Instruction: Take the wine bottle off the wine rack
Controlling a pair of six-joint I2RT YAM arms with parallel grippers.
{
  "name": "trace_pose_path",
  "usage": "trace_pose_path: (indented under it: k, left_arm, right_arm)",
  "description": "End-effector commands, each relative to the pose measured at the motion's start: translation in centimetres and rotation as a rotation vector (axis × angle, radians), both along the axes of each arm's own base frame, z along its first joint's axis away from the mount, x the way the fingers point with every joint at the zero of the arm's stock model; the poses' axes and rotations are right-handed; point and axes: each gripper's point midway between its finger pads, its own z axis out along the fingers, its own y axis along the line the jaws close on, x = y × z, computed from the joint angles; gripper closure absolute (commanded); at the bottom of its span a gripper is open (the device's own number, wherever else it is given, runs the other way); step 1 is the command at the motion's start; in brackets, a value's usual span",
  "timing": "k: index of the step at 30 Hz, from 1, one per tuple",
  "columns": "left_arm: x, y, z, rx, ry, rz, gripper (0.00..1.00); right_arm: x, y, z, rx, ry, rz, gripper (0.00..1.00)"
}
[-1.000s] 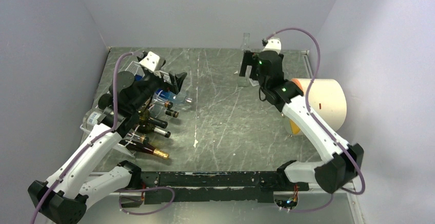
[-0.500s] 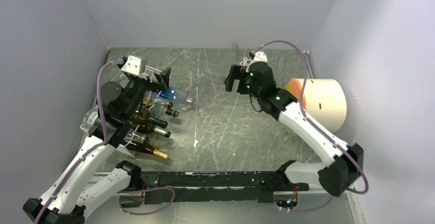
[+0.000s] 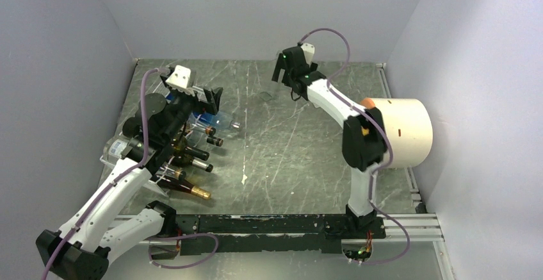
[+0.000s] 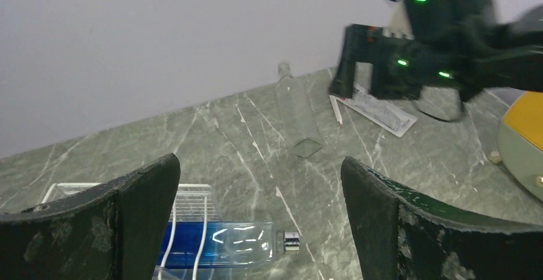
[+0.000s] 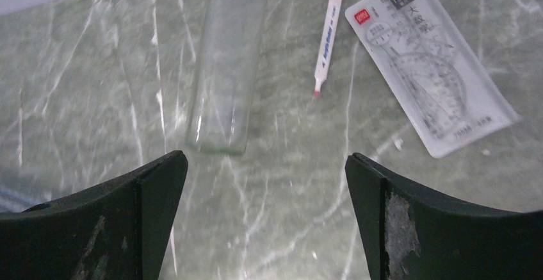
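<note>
Left claw point(image 4: 259, 161): jaws spread wide, nothing between them. In the left wrist view both dark fingers point(image 4: 115, 222) fill the lower corners of the frame, with the wine rack, its blue bottle and tabletop point(image 4: 211, 132) in view beyond.

- Just under it, lower left of that frame: the corner of the white wire wine rack point(image 4: 189, 197), with a blue bottle point(image 4: 218, 243) lying on it, cap pointing right.
- In the overhead view the rack sits at the left side of the frame beneath the left arm. Several dark bottles point(image 3: 191, 164) lie on it in a row, necks pointing toward the frame's centre. The blue one is the uppermost of them.

Right claw point(image 5: 266, 157): jaws also gaping, holding nothing. In the overhead view it hangs at upper centre of the frame, well apart from the rack.

- Directly past its fingertips in the right wrist view: a clear glass bottle point(image 5: 224, 62) standing upright on the table, upper middle of the frame. It is off the rack and touches neither finger.
- Right of the bottle: a white pen point(image 5: 326, 33), apart from it.
- Further right: a clear packet with a protractor and rulers point(image 5: 429, 68), lying at a slant.

Right side of the overhead view: a cream cylinder point(image 3: 403, 129) on its side with an orange face, partly behind the right arm's elbow.
</note>
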Motion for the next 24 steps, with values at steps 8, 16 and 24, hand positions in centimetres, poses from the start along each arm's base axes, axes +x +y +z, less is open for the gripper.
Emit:
trace_pose_path:
  k: [8,16,24]
  left_arm:
    - [0.5,-2.0,0.0,-0.006,0.014,-0.099,0.01]
    - [0.4,-2.3,0.1,-0.006,0.014,-0.113,0.01]
    - [0.4,-2.1,0.1,-0.002,0.010,-0.105,0.01]
  right_arm:
    - [9.7,3.8,-4.3,0.146,-0.013,-0.003,0.00]
    - [11.6,8.0,-6.6,0.245,-0.029,0.099,0.00]
    - [12.9,7.9,-10.5,0.227,-0.004,-0.055,0.00]
